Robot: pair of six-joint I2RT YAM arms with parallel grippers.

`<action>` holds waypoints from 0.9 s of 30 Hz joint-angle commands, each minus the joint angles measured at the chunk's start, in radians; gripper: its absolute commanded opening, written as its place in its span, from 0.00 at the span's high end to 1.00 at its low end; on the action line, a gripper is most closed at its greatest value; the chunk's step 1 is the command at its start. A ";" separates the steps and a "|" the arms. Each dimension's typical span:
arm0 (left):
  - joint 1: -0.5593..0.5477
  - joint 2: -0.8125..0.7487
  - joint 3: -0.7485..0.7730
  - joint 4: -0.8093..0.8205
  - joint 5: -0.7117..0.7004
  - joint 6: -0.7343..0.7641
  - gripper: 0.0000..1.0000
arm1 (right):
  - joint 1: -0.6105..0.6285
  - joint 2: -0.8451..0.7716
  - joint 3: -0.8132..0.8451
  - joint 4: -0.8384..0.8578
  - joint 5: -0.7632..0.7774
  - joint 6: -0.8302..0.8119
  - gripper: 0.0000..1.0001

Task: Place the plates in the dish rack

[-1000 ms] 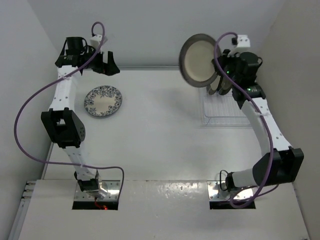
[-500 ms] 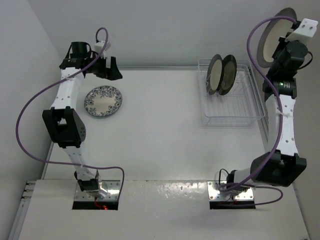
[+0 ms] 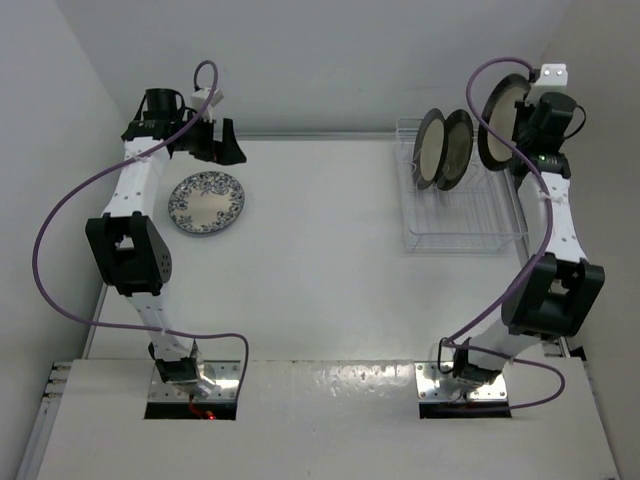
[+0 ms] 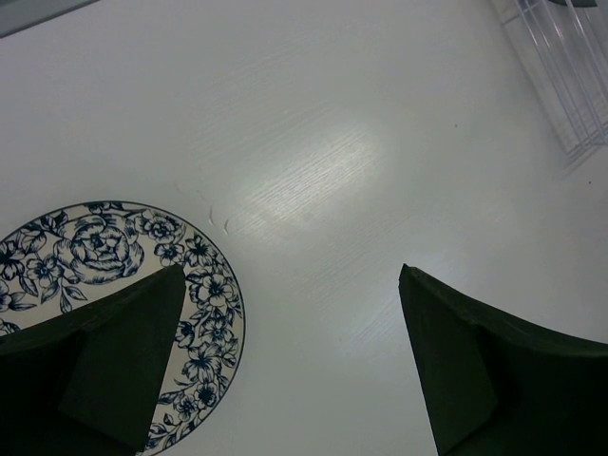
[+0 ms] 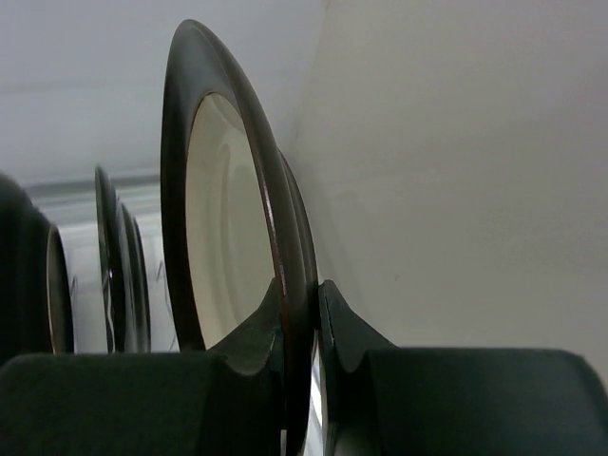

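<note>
My right gripper [image 3: 532, 112] [image 5: 302, 296] is shut on the rim of a cream plate with a dark rim [image 3: 499, 122] [image 5: 224, 218], held upright on edge above the right part of the dish rack [image 3: 466, 238]. Two more dark-rimmed plates [image 3: 433, 148] [image 3: 459, 147] [image 5: 112, 266] stand in the rack's left slots. The white plate with the blue floral rim [image 3: 207, 202] [image 4: 106, 255] lies flat on the table at the left. My left gripper [image 3: 214, 140] [image 4: 290, 277] hovers open above that plate's right edge, holding nothing.
The rack's corner [image 4: 562, 78] shows at the top right of the left wrist view. The back wall and the right side wall stand close behind and beside the rack. Purple cables loop from both arms.
The right arm carried the dark-rimmed plate from left of the rack up and over to the far right, then down toward the rack's right end. The left arm barely shifted.
</note>
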 commanded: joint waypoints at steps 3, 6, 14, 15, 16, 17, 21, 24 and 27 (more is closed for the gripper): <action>0.003 -0.040 -0.011 0.030 0.014 -0.008 0.00 | 0.039 0.015 0.062 0.166 0.057 0.007 1.00; 0.003 -0.049 -0.022 0.030 0.014 -0.008 0.00 | 0.042 0.037 0.055 0.161 0.094 0.007 1.00; 0.003 -0.049 -0.031 0.030 0.005 -0.008 0.00 | 0.065 0.087 0.022 0.208 0.123 -0.008 1.00; 0.003 -0.049 -0.031 0.030 0.005 -0.008 0.00 | 0.067 0.092 0.020 0.210 0.122 -0.007 1.00; 0.003 -0.049 -0.031 0.030 0.005 -0.008 0.00 | 0.067 0.110 0.031 0.216 0.126 -0.007 1.00; 0.003 -0.049 -0.031 0.030 0.005 -0.008 0.00 | 0.070 0.115 0.037 0.218 0.133 -0.010 1.00; 0.003 -0.049 -0.040 0.030 0.005 -0.008 0.00 | 0.076 0.152 0.065 0.247 0.168 -0.045 1.00; 0.003 -0.049 -0.040 0.030 0.005 0.001 0.00 | 0.084 0.166 0.074 0.277 0.189 -0.080 1.00; 0.003 -0.049 -0.040 0.030 -0.005 0.001 0.00 | 0.082 0.186 0.100 0.255 0.159 -0.080 1.00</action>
